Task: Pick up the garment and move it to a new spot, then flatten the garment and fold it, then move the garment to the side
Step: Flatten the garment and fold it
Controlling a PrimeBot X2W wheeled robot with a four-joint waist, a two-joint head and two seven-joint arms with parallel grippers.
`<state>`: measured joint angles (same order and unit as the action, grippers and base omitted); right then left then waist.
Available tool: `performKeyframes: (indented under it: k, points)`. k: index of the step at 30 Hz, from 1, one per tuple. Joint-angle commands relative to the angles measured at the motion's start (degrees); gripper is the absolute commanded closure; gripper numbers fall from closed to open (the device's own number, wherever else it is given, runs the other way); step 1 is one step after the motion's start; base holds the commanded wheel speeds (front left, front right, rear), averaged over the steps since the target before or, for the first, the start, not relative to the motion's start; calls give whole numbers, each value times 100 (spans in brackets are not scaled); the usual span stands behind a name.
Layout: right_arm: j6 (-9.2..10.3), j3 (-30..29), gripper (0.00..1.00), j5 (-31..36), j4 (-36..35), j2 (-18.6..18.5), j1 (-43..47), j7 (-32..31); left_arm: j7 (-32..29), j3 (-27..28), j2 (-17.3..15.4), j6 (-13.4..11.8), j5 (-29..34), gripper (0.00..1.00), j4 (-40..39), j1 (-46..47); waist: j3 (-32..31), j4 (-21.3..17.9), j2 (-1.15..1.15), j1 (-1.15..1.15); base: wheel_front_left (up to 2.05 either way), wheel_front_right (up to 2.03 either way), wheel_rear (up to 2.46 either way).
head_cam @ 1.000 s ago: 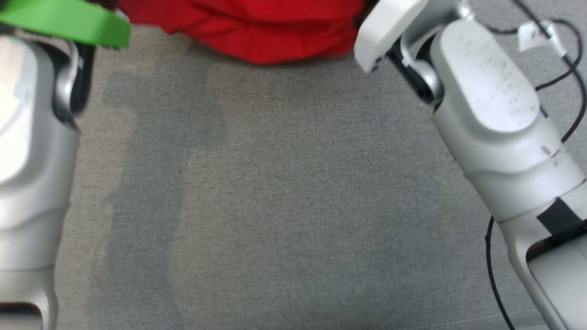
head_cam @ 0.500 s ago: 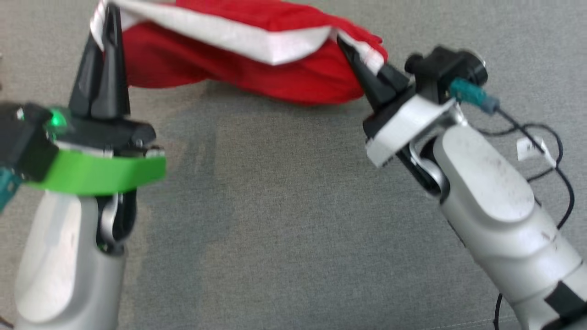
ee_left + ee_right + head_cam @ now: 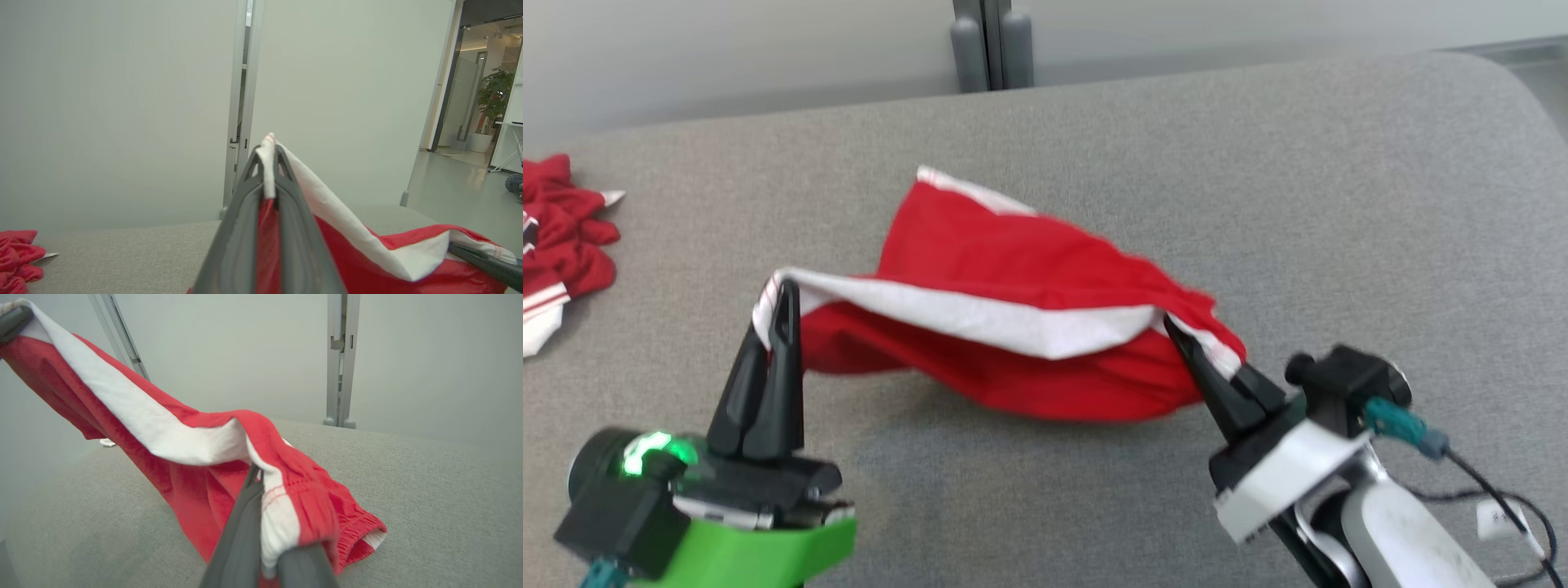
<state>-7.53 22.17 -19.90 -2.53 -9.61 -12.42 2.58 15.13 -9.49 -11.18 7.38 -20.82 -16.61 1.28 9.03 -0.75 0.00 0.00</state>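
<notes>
Another garment [image 3: 560,237], a crumpled red pile with white trim, lies at the far left of the grey surface, and shows again low left in the left wrist view [image 3: 16,255]. Neither gripper touches it. The garment, a pair of red shorts [image 3: 1029,327] with a white band and an elastic waist hangs stretched between both grippers, its far part resting on the surface. My left gripper [image 3: 783,290] is shut on one white-edged corner [image 3: 267,163]. My right gripper [image 3: 1174,324] is shut on the other end [image 3: 278,506], near the gathered waistband.
The grey padded surface [image 3: 1258,188] reaches back to a pale wall with a grey post [image 3: 990,41]. Black cables [image 3: 1494,506] trail by my right wrist. A doorway and a potted plant [image 3: 494,98] stand off to the right.
The head camera has tilted up, so the whole picture has slid down and the far edge and wall have come into view. Both grippers stay shut on the shorts.
</notes>
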Motion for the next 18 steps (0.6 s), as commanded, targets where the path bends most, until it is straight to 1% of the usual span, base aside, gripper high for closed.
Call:
performKeyframes:
  k: [1, 4, 6, 8, 9, 13, 18]
  points:
    - [8, -90, 100, 62, -233, 28, 295, -105, 2, 33, 15, 16, 57, 100, -142, -229, -353, -71, 0, 0, 0, 0, 0]
    - [8, -279, 100, 146, -751, 117, 894, -409, 1, 39, -7, 16, 80, 100, -325, -634, -375, -112, 0, 0, 0, 0, 0]
    - [8, -378, 100, 110, -961, 197, 1162, -576, 1, -5, -78, 16, 39, 100, -316, -741, -345, -156, 0, 0, 0, 0, 0]
    - [8, -438, 100, 205, -1032, 189, 1278, -680, 1, -100, -165, 16, -15, 100, -187, -709, -278, -203, 0, 0, 0, 0, 0]
    - [8, -450, 100, 217, -1024, 210, 1305, -712, 1, -144, -176, 16, -82, 100, -99, -635, -242, -221, 0, 0, 0, 0, 0]
    - [8, -537, 100, 192, -757, 302, 1259, -776, 2, -471, -392, 16, -254, 100, 478, -106, -41, -275, 0, 0, 0, 0, 0]
    - [8, -647, 100, 178, -214, 425, 937, -664, 0, -1044, -654, 16, -516, 100, 1543, 999, 292, -358, 0, 0, 0, 0, 0]
